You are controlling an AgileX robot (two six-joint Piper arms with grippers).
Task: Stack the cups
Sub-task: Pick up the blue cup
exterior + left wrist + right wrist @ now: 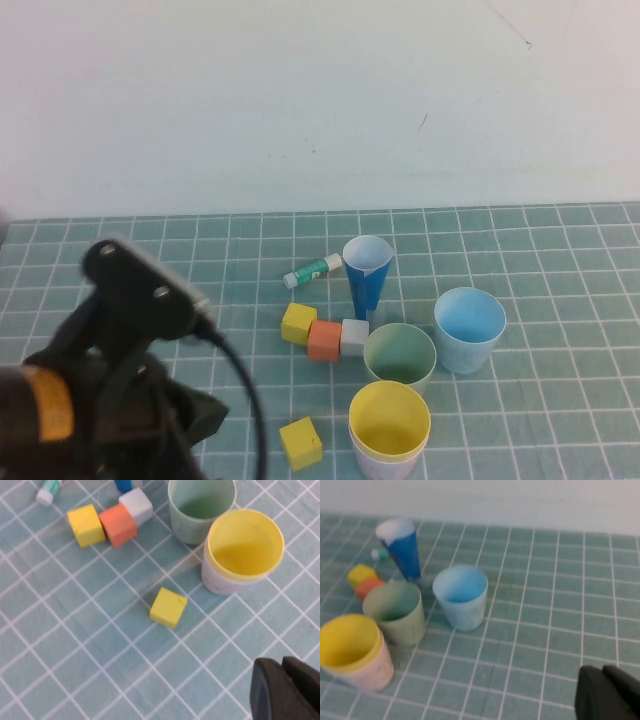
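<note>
One stack is started, the round yellow plastic cup (389, 423) nested in the pink cup (370, 672), left claw (282, 690) clenched empty beside it, right claw (605, 692) clenched over bare bench (560, 420).

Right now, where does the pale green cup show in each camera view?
High view: pale green cup right of centre, low, behind the yellow cup.
Left wrist view: cup at the upper edge, touching the yellow cup.
Right wrist view: cup left of centre, between the yellow and light blue cup.
Shared landmark: the yellow cup, nested in the pink one.
</note>
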